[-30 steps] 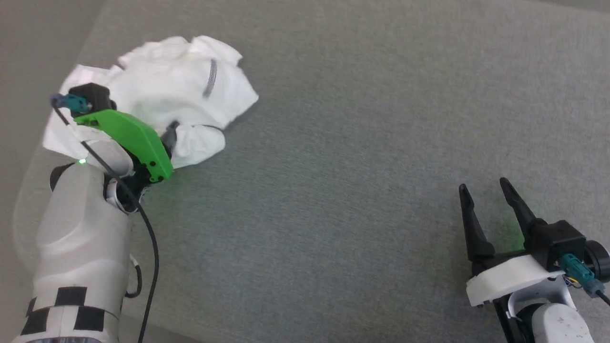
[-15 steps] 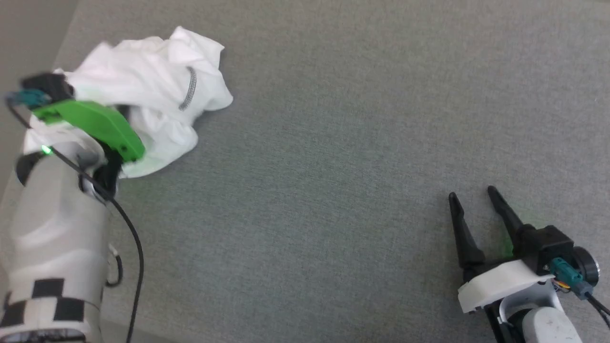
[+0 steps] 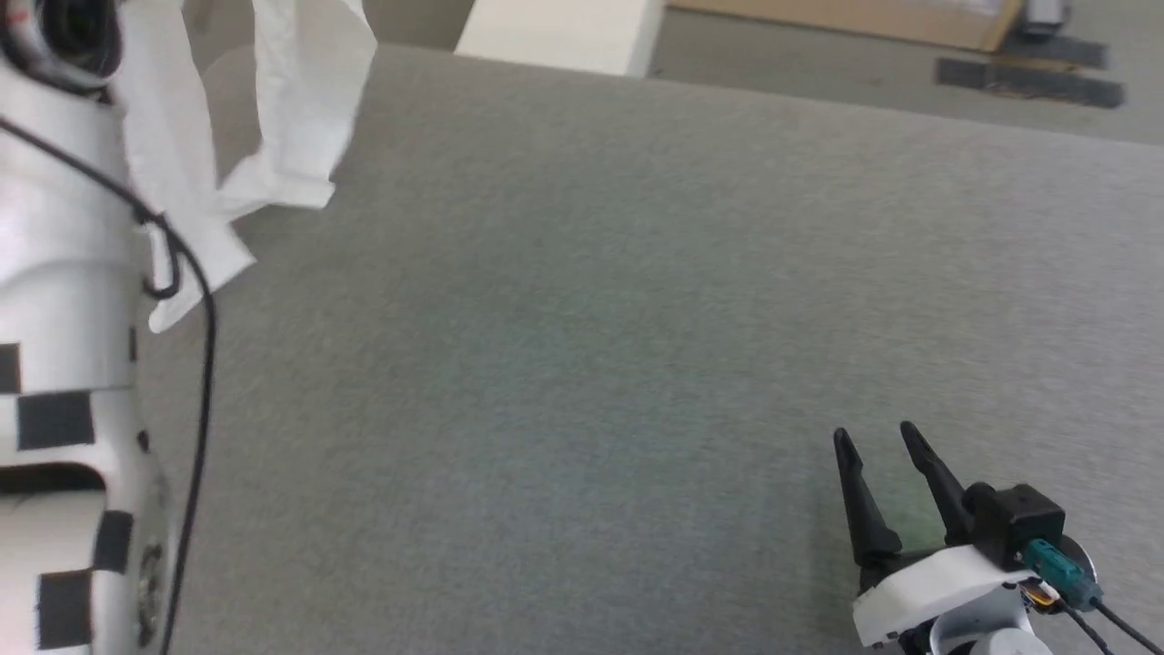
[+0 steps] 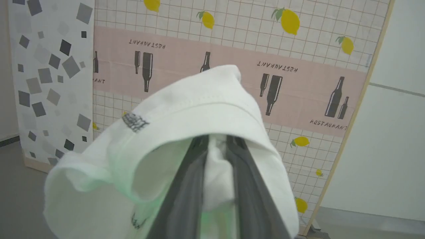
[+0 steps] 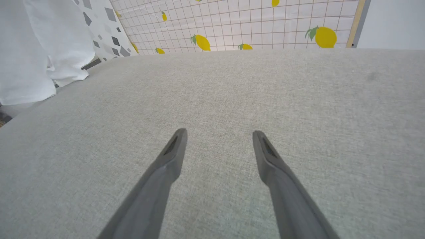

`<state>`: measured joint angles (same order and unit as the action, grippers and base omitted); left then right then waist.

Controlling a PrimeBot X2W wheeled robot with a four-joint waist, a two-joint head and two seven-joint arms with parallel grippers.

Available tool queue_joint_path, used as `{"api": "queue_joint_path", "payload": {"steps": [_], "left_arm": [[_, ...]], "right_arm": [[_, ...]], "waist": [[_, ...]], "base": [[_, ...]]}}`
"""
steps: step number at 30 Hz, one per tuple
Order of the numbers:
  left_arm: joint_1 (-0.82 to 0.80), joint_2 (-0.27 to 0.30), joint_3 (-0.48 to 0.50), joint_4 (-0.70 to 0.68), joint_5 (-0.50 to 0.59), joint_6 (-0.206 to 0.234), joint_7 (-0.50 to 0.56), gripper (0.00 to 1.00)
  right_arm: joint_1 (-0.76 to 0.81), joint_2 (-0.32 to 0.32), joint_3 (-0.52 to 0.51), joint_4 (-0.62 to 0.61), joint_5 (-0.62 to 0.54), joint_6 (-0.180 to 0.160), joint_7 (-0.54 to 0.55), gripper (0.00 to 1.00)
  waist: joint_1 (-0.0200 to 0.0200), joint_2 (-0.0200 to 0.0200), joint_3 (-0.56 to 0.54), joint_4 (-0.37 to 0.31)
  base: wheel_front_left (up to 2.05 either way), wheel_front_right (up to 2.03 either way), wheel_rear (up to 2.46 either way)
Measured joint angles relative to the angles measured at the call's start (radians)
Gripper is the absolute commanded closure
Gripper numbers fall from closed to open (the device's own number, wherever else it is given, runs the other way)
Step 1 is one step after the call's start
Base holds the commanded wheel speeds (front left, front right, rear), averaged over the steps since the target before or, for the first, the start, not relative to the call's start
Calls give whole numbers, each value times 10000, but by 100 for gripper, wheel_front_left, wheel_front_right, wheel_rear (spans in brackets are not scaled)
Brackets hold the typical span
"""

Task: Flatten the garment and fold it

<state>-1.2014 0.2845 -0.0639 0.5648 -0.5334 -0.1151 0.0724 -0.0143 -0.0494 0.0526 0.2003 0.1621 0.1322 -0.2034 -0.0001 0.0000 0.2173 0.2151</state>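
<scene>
**Garment hanging from left pincer; right pincer open and empty**

Far left, head view: one pale, smooth left forearm with black square markings. One thin black cable runs down it.

Just beside it hangs the garment, one item of thin white fabric. It is limp and falls in two loose, creased lengths above the left corner of the worktop. Whether its lowest edge touches the surface cannot be told.

Left wrist view: the left pincer has its two dark fingers nearly together, clamped on a fold of the garment. The cloth drapes over both fingertips in a rounded hood with a stitched hem. Two small patches of dark grey stitching are visible on it.

Centre: the worktop is covered in grey woven textile, flat and matte.

Lower right: the right pincer sits low over the worktop. Its two long, tapered dark fingers are spread well apart with nothing between them. The right wrist view confirms this pincer, with the garment well apart at its upper left.
</scene>
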Motion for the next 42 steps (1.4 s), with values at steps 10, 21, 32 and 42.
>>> {"api": "queue_joint_path", "payload": {"steps": [10,21,32,42], "left_arm": [[592,-1613,-865,-658,-1026,-81,282,100],[5542,-2288,-4405,186,-1534,-86,1442,100],[6987,-2385,-5561,656,-2002,33,3053,0],[7247,-2015,-3129,-2391,-3939,508,2044,0]], "right_arm": [[237,-8,-537,514,272,0,-336,0],[371,-13,-554,604,272,0,-407,0],[373,-13,-453,673,483,0,-439,0],[556,-10,-508,832,516,0,-512,0]], "waist": [[0,1,-684,-1643],[0,1,-1072,-2772],[0,0,-1023,-2706],[0,0,-1515,-2184]], "base": [[0,0,0],[0,0,0],[0,0,0],[0,0,0]]}}
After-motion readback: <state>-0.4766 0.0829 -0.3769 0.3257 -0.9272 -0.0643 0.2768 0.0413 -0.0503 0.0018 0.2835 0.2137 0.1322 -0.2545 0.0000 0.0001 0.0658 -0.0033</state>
